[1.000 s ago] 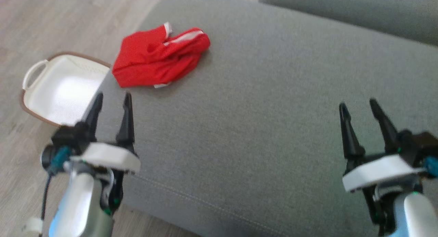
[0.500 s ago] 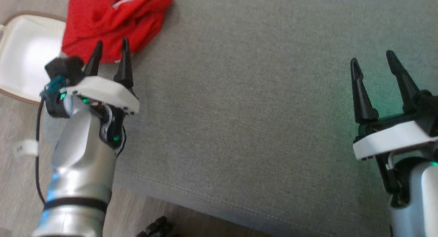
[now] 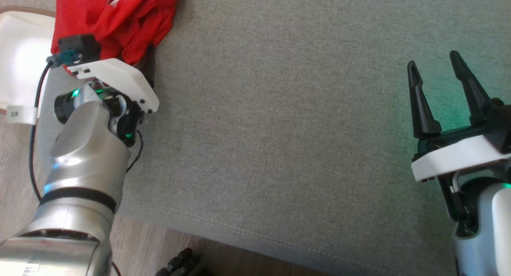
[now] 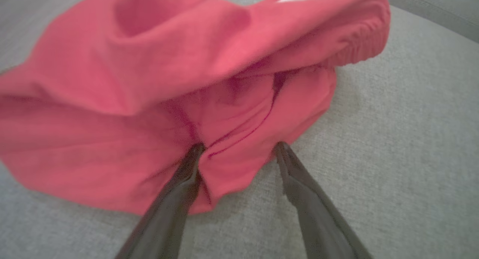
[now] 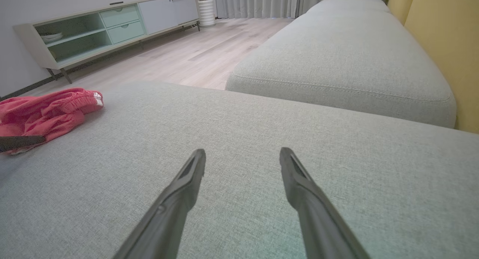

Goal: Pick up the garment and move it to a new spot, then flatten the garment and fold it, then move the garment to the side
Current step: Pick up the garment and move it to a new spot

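The garment [image 3: 119,16] is a crumpled red piece with white trim, lying at the far left of the grey sofa seat [image 3: 299,128]. My left gripper [image 3: 133,62] has reached its near edge. In the left wrist view the left gripper [image 4: 238,146] is open: the left fingertip presses into a fold of the garment [image 4: 187,64], the right fingertip sits at its hem, and a lobe of cloth lies between them. My right gripper [image 3: 433,60] stands open over bare cushion at the right, far from the garment [image 5: 48,113]. Nothing lies between the fingers of the right gripper [image 5: 242,151].
A white tub [image 3: 20,40] with a brown rim sits on the wooden floor left of the sofa. The seat's front seam [image 3: 239,236] runs along the bottom. A second cushion [image 5: 336,57], a low cabinet [image 5: 104,27] and a yellow wall [image 5: 441,34] lie beyond.
My left arm has reached forward until its fingers meet the garment's near edge. The head camera has tipped down and shifted. The right gripper has stayed open but has moved lower and a little across.
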You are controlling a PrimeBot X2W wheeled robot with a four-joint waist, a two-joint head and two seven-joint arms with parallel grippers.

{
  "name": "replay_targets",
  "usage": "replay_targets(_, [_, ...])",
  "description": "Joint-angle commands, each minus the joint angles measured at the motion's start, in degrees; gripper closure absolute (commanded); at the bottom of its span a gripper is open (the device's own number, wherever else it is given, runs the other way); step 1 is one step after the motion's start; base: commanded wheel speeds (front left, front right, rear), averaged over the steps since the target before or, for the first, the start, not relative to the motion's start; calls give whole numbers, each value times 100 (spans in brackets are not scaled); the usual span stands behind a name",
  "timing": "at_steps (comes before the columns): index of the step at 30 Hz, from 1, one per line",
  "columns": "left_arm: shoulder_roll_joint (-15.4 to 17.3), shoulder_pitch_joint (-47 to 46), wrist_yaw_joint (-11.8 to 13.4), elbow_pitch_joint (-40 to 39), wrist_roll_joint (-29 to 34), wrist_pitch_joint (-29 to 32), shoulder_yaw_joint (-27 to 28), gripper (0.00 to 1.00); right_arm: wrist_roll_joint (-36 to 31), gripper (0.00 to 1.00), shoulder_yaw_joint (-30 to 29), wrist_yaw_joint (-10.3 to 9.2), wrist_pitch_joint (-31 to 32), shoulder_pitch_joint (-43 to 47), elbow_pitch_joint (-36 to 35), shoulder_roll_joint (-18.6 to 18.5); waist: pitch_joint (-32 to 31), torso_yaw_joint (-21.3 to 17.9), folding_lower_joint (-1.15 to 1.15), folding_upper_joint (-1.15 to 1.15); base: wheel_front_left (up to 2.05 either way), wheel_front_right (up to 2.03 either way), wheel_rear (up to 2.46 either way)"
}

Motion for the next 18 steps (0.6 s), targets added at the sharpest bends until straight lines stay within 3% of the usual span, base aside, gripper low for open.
replay_targets(1, [327,-36,-33,-47,-41,-87,53,77,25,0,122,-5,-1,-48,-186,35,-37,-17,0,0,0,0,0])
replay_targets(2, [372,-33,-34,-30,-74,-195,41,100,31,0,111,-5,-21,-40,-170,42,-78,-25,0,0,0,0,0])
replay_targets(6, [525,51,-27,40,-148,-736,101,100,69,0,74,-5,-121,38,-61,86,-345,-63,0,0,0,0,0])
replay_targets(11, [688,308,165,-255,-77,-1006,176,100,99,0,129,-5,-307,124,88,159,-795,-136,0,0,0,0,0])
replay_targets(18, [886,1299,598,-2158,289,-1026,414,100,261,0,108,-5,-575,381,326,261,-1529,-186,0,0,0,0,0])
